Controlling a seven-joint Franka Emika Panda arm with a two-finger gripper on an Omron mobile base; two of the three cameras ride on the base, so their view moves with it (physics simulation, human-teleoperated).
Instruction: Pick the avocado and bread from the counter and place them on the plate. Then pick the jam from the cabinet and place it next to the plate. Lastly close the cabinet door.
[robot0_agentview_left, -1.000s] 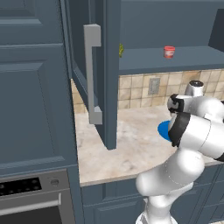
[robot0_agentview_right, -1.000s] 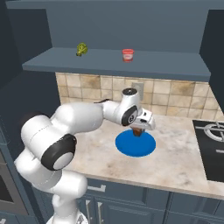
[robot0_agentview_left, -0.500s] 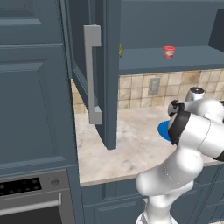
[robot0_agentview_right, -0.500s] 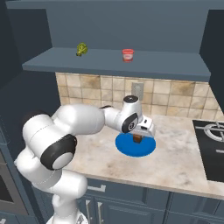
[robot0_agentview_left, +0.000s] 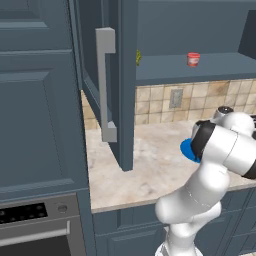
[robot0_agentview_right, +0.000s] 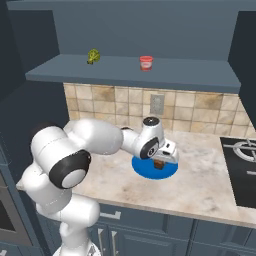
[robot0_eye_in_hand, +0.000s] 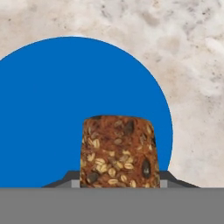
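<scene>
Your gripper (robot0_agentview_right: 160, 161) pinches the bread (robot0_agentview_right: 159, 164) between its fingers, low over the blue plate (robot0_agentview_right: 145, 170) | plate sits mid-counter (robot0_agentview_right: 200, 190) near the backsplash | jam (robot0_agentview_right: 146, 63) stands on the cabinet (robot0_agentview_right: 130, 75) shelf above | cabinet door (robot0_agentview_left: 120, 85) hangs open at left

Even, soft rendered light; sharp, no glare or blur.
Cabinet (robot0_agentview_right: 125, 30) interior sits dim; no arm shadow shows on the pale counter (robot0_agentview_right: 200, 185); edges undistorted.
</scene>
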